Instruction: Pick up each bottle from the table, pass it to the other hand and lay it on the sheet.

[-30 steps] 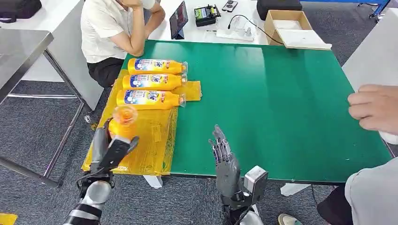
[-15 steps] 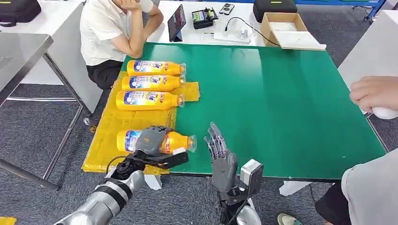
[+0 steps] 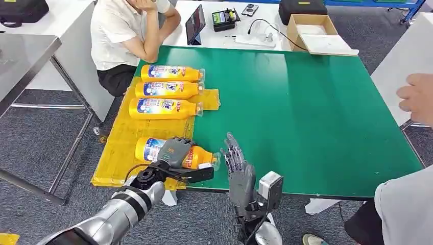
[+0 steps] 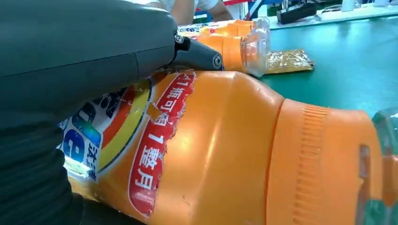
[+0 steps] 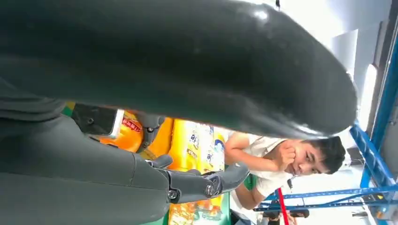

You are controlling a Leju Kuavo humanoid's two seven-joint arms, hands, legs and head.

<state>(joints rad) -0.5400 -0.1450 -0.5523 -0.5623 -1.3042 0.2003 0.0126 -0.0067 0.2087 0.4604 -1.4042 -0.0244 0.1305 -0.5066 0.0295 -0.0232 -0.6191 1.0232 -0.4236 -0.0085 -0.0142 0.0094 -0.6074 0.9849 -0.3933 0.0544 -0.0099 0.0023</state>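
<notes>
Fourth bottle going down on the sheet.
The left hand is gripping a bottle lying on the sheet; three bottles are lying beyond; the right hand is waiting alongside, fingers apart.

Green table open centre-right; bottles crowd sheet; person's hand possibly intrudes.

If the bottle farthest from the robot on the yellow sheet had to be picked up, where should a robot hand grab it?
Grip the farthest bottle around its labelled middle, coming down from above. It lies on its side on the yellow sheet, with its cap pointing right, so the wide round body is exposed on top, while its neighbour lies close along the near side.
</notes>
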